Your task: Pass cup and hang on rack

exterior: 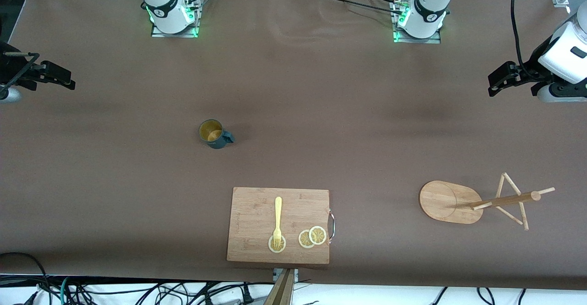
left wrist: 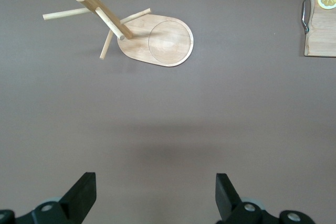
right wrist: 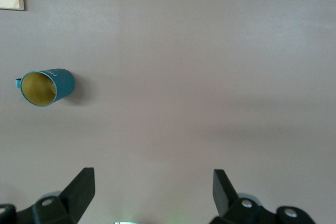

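In the front view, the cup point(exterior: 215, 134) stands upright on the brown tabletop point(exterior: 321, 112), toward the right arm's end and farther from the camera than the cutting board point(exterior: 279, 224). Its handle points toward the left arm's end. On the board lie a yellow fork point(exterior: 277, 220) and lemon slices point(exterior: 312, 237). The rack point(exterior: 477, 202) stands toward the left arm's end, well apart from the cup, its oval base flat on the tabletop. The right pincer point(exterior: 59, 79) hangs over the tabletop's edge at the right arm's end; the left pincer point(exterior: 497, 81) hangs over the other end. Both arms wait.

In the left wrist view, the left pincer point(left wrist: 152, 195) has its fingers spread wide with nothing between them. The rack point(left wrist: 157, 40) shows with its post and pegs, and the board's corner point(left wrist: 320, 19) with its metal handle.

In the right wrist view, the right pincer point(right wrist: 152, 192) is likewise spread wide and empty. The cup point(right wrist: 46, 87) shows its yellowish inside, well apart from the fingers.
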`<control>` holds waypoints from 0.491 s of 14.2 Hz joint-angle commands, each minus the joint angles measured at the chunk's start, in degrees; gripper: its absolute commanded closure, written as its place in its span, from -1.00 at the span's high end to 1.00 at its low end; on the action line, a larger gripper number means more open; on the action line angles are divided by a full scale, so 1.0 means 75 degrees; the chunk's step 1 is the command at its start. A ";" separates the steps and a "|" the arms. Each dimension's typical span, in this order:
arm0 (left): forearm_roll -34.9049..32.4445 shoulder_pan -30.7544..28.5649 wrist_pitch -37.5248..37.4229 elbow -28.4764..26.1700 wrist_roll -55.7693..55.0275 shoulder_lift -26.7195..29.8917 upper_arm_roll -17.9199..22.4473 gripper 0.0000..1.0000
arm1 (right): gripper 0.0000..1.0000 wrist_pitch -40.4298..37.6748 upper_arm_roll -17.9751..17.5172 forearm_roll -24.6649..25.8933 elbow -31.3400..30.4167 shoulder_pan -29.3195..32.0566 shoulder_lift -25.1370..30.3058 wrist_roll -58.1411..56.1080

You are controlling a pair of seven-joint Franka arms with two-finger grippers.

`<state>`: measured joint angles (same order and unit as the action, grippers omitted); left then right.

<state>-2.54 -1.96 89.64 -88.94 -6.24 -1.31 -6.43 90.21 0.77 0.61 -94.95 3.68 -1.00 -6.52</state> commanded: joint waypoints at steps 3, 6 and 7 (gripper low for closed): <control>-0.0235 0.0027 -0.0105 0.0175 0.0152 -0.0071 -0.0022 1.00 | 0.99 -0.0192 -0.0090 -0.0140 0.0203 0.0130 -0.0078 -0.0150; -0.0235 0.0039 -0.0116 0.0175 0.0141 -0.0071 -0.0022 1.00 | 0.99 -0.0192 -0.0090 -0.0163 0.0203 0.0142 -0.0089 -0.0115; -0.0235 0.0050 -0.0116 0.0175 0.0141 -0.0071 -0.0022 1.00 | 0.99 -0.0192 -0.0090 -0.0163 0.0203 0.0130 -0.0089 -0.0138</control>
<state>-2.54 -1.96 89.64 -88.94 -6.24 -1.31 -6.43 90.04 0.76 0.59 -94.95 3.68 -1.02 -6.58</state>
